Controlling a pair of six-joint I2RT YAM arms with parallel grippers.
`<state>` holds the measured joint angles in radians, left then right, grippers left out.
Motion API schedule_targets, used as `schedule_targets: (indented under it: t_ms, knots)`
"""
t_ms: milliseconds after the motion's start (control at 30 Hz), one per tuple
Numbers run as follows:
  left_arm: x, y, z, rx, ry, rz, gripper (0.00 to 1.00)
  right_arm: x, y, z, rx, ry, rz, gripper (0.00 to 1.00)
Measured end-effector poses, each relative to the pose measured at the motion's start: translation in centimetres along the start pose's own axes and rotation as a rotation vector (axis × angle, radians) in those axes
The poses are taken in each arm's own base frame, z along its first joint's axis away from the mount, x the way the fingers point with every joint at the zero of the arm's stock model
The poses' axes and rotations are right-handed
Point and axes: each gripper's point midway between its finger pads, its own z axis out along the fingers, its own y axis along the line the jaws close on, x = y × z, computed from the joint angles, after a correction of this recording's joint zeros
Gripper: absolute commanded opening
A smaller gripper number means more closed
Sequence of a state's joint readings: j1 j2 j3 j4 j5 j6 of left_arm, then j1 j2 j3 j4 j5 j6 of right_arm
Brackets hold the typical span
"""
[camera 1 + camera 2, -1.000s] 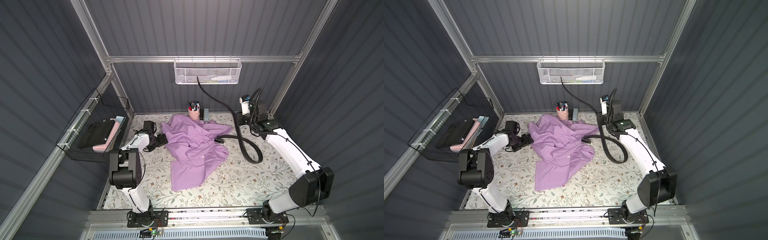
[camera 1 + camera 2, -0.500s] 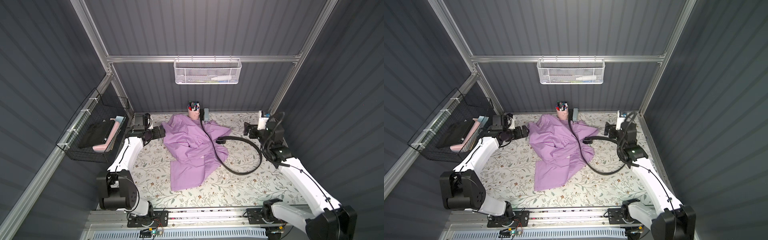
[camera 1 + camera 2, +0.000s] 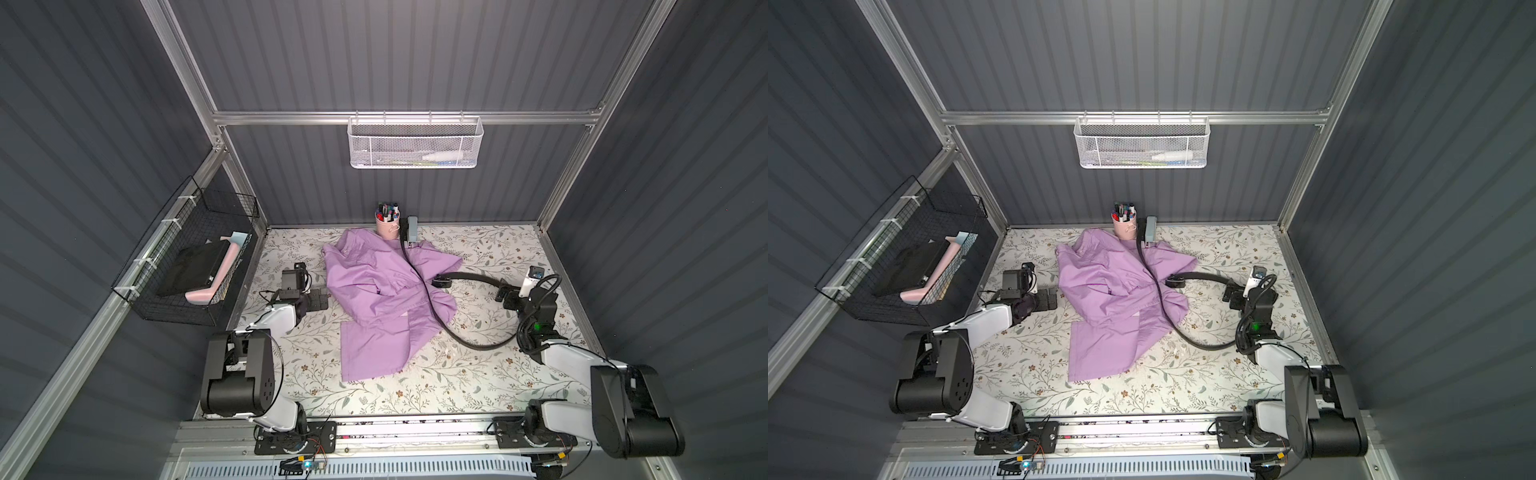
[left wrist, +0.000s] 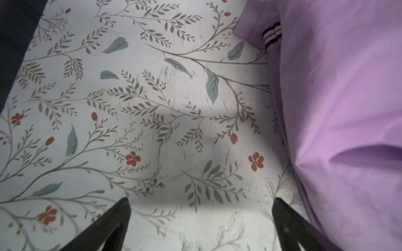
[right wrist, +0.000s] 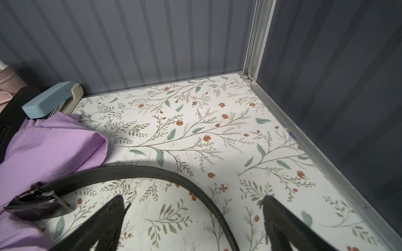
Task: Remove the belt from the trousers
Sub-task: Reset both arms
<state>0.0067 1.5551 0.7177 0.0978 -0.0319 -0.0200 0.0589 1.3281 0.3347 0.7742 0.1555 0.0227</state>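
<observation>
Top view: belt [image 3: 461, 274] loops at 3 o'clock of trousers [image 3: 374, 286], tail draped across them. Left wrist: left gripper [image 4: 200, 200] wide open, empty. Right wrist: right gripper [image 5: 194, 197] open over belt, not holding; risk: a pull drags cloth if tail snags

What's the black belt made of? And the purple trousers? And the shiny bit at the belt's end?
The belt looks like leather or a leather-like plastic: smooth, matte black, holding a stiff curve. The trousers look like thin woven cloth, perhaps cotton: soft folds and creases, no shine. The buckle seems to be metal or hard plastic: dark, glossy, with sharp edges.
</observation>
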Motion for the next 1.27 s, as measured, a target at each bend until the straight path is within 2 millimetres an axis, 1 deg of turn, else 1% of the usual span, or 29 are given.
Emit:
schedule_targets:
  t_ms: [67,133,200,267,300,400,433,467,500,600,700,833,1267]
  knots:
    - [0.5,-0.1,1.0,0.006,-0.022,0.022,1.0,1.5,0.1,0.4,-0.007,0.016,-0.003,0.99]
    - [0.1,-0.2,1.5,0.01,-0.082,0.039,1.0,2.9,0.1,0.9,-0.012,0.026,-0.005,0.99]
    - [-0.7,-0.3,2.0,0.014,-0.13,0.046,1.0,3.6,0.1,0.9,-0.017,0.018,-0.008,0.99]
    - [-1.4,-0.6,2.3,0.029,-0.139,0.054,0.99,3.6,0.1,0.8,-0.019,0.011,-0.007,0.99]
    - [-1.8,-0.8,2.3,0.037,-0.13,0.057,0.99,3.3,0.1,0.9,-0.021,0.001,-0.004,0.99]
    - [-3.1,-1.2,1.8,0.059,-0.128,0.058,0.99,2.2,0.2,0.9,-0.026,-0.035,0.004,0.99]
    - [-3.2,-1.3,1.5,0.068,-0.145,0.058,1.0,2.0,0.2,0.9,-0.027,-0.042,0.006,0.99]
    - [-2.7,-1.4,1.2,0.073,-0.161,0.058,1.0,1.9,0.2,0.9,-0.028,-0.047,0.007,0.99]
    - [-1.8,-1.3,1.1,0.075,-0.168,0.054,1.0,1.8,0.2,0.9,-0.03,-0.05,0.008,0.99]
    - [2.5,-1.2,2.1,0.079,-0.155,0.059,1.0,1.6,0.3,0.9,-0.036,-0.056,0.011,0.99]
    - [1.8,-1.3,2.2,0.087,-0.203,0.049,1.0,1.6,0.3,0.9,-0.036,-0.057,0.011,0.99]
    - [1.6,-1.1,2.4,0.086,-0.212,0.037,1.0,1.6,0.3,0.9,-0.036,-0.057,0.011,0.99]
    - [1.6,-0.9,2.4,0.085,-0.213,0.025,1.0,1.6,0.3,0.9,-0.035,-0.058,0.012,0.99]
